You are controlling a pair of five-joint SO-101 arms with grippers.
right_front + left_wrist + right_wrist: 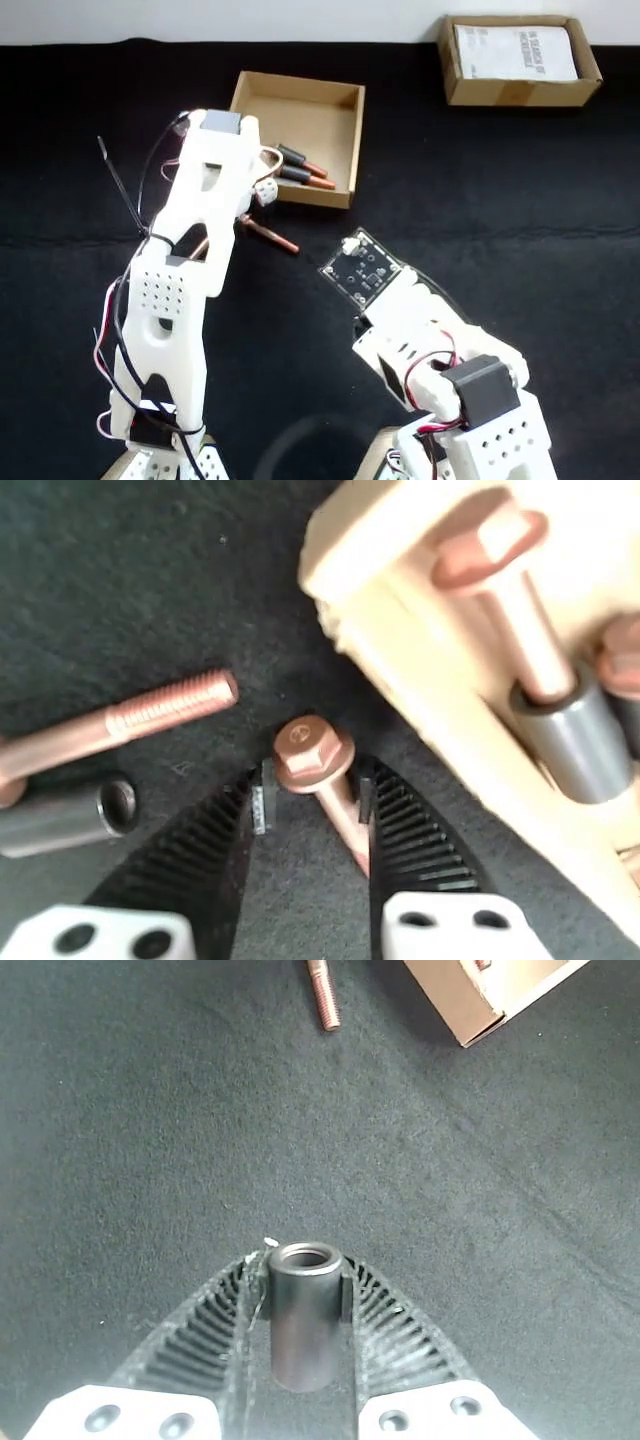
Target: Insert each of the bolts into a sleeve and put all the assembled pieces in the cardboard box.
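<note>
Two assembled pieces (pixel 300 165), copper bolts in dark sleeves, lie in the cardboard box (pixel 300 90) in the high view. A copper bolt (pixel 272 236) shows just outside it on the black surface (pixel 520 200).

Left wrist view: the left pincer (pixel 312 800) is open around a hex-headed bolt (pixel 313 755), with a loose bolt (pixel 150 720) and an empty sleeve (pixel 70 818) nearby.

Right wrist view: the right pincer (pixel 300 1295) is closed on a dark grey sleeve (pixel 303 1320), hollow end showing.

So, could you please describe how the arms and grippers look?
The left arm and right arm are white plastic with black motors and loose red, black and white cables. The left gripper and right gripper have black ribbed fingers on white mounts.
</note>
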